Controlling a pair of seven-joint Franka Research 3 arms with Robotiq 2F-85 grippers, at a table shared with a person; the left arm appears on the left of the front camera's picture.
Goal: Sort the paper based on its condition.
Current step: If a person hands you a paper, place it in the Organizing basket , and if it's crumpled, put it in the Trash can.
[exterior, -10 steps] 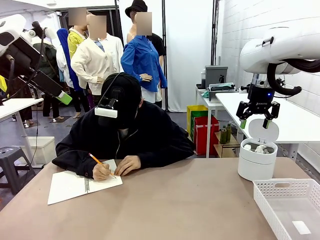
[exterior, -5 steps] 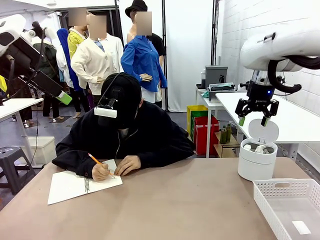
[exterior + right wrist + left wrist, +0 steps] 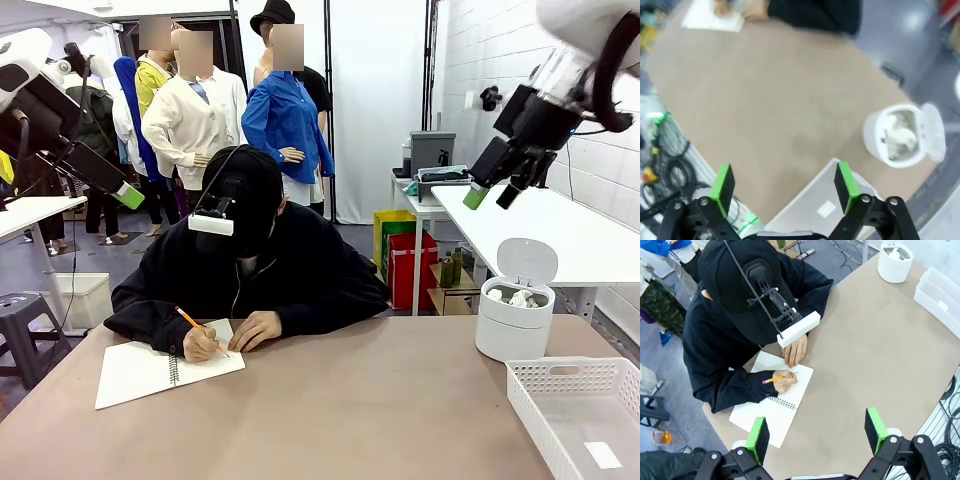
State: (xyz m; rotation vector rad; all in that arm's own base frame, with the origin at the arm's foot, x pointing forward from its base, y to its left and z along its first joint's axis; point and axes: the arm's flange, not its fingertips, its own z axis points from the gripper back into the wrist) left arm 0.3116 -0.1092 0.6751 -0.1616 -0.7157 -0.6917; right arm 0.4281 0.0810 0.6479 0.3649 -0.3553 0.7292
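Note:
Crumpled paper (image 3: 516, 297) lies in the round white bin (image 3: 513, 330), whose lid stands up, at the table's far right. One flat sheet of paper (image 3: 603, 455) lies in the white basket tray (image 3: 575, 385) at the front right. My right gripper (image 3: 492, 195) hangs open and tilted, high above and a little left of the bin, holding nothing. Its wrist view looks down on the bin (image 3: 900, 150), the lumps (image 3: 900, 132) and the flat sheet (image 3: 826, 208). My left gripper (image 3: 816, 432) is open and empty, high over the table's left side.
A person sits at the far side and writes with a pencil (image 3: 190, 320) in a spiral notebook (image 3: 150, 370) on the table's left. The brown tabletop (image 3: 360, 400) lies bare between the notebook and the tray.
My right gripper has risen from just above the bin and tilted, its arm swinging up and to the right. The person, the notebook and the left arm have not moved.

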